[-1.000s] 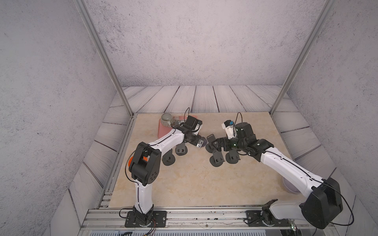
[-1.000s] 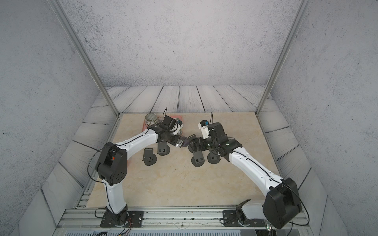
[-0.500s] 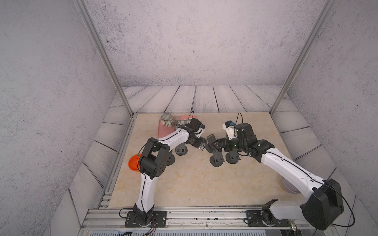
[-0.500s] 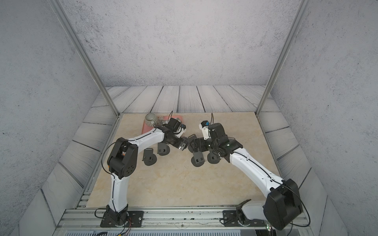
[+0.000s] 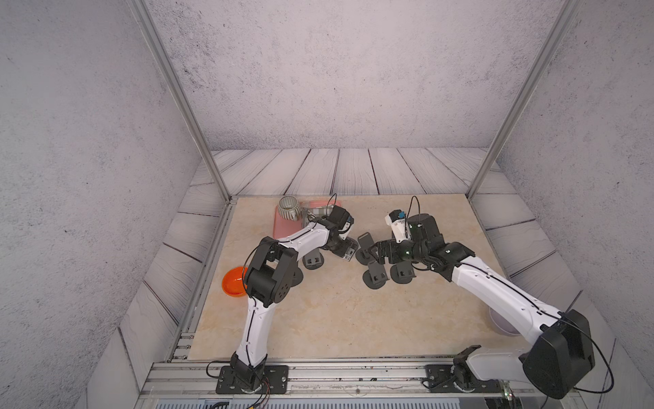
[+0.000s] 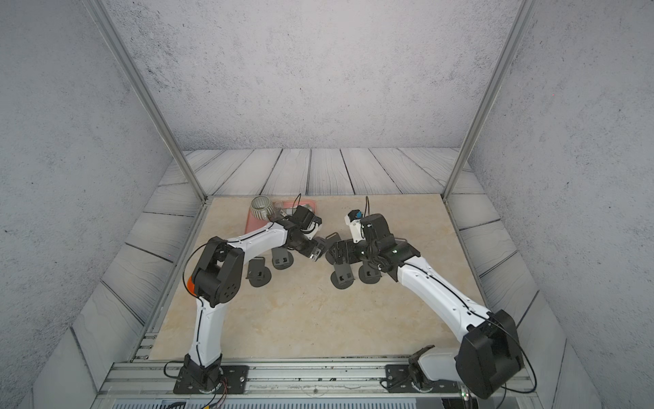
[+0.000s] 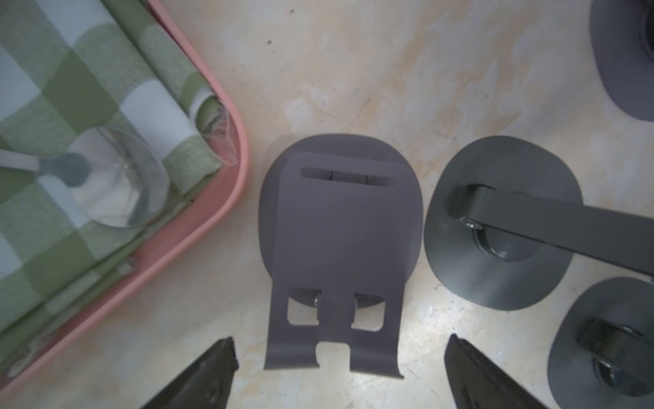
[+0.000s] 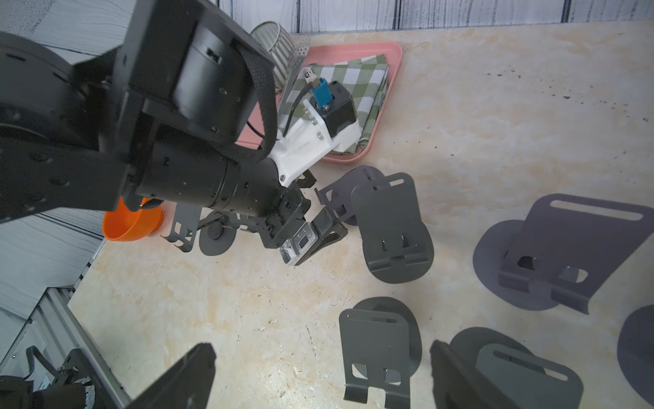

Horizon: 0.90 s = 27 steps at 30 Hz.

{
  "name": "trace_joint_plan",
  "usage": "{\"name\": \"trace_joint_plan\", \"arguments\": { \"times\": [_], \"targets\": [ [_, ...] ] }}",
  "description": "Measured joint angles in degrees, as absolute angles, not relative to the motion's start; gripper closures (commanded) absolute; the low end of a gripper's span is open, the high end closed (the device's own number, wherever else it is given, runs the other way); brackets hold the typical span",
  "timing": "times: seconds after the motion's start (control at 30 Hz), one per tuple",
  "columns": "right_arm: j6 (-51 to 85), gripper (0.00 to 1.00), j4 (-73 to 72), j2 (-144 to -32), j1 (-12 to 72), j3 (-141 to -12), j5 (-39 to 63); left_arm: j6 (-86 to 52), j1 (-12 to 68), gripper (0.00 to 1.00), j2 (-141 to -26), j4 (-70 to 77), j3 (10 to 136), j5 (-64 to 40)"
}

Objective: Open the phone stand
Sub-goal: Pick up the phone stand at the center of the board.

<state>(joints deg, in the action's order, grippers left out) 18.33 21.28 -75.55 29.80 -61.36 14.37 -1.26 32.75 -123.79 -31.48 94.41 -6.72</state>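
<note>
- Clock read off a top view, 12 at the back wall.
- Phone stand (image 7: 336,244): folded flat on the desk (image 5: 329,318), just off the 4 o'clock corner of the pink tray (image 7: 230,198). Its plate lies down on the oval base, and the hooked lip end overhangs the base rim.
- Left tool (image 7: 339,340): released, jaws spread wide and empty. Its fingers (image 7: 212,371) sit either side of the lip end, apart from it.
- Right tool (image 8: 321,348): also released and empty, at 3 o'clock of the left one, over the other phone stands (image 5: 376,274).
- Handling, my read: thin painted sheet metal, so stiff and light, with a matte but slick finish. It has no give, so the pads need a flat seat.
- The stand will likely skid or lift whole off the smooth desk unless the base is pinned.
- Hold point: the plate's two side edges at the overhanging lip end, the only part clear of the base.
- Joint hardware shows through the two cut-outs there. I cannot tell which joint frees first.
- Base rim at the slotted end suits the other tool for pinning.
- Risk: the tray wall and checked cloth (image 7: 88,106) crowd one side, leaving little room for that finger.
</note>
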Motion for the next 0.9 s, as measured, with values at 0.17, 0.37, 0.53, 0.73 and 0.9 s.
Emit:
{"name": "trace_joint_plan", "arguments": {
  "times": [0.17,0.37,0.53,0.73,0.9],
  "targets": [
    [18.2,0.02,21.3,-75.5,29.6,-61.3,14.3,-1.2,32.8,0.09,-124.9,-31.4,95.3,-6.7],
    [18.0,0.02,21.3,-75.5,29.4,-61.2,14.3,-1.3,32.8,0.18,-125.7,-31.4,95.3,-6.7],
    [17.9,0.03,21.4,-75.5,29.3,-60.9,14.3,-1.3,32.8,0.30,-125.8,-31.1,95.3,-6.8],
    [17.9,0.02,21.6,-75.5,29.2,-60.7,14.3,-1.3,32.8,0.39,-125.7,-30.9,95.3,-6.9],
    [17.9,0.03,21.7,-75.5,29.0,-60.6,14.3,-1.3,32.8,0.40,-125.7,-30.5,95.3,-6.9]
  ]
}}
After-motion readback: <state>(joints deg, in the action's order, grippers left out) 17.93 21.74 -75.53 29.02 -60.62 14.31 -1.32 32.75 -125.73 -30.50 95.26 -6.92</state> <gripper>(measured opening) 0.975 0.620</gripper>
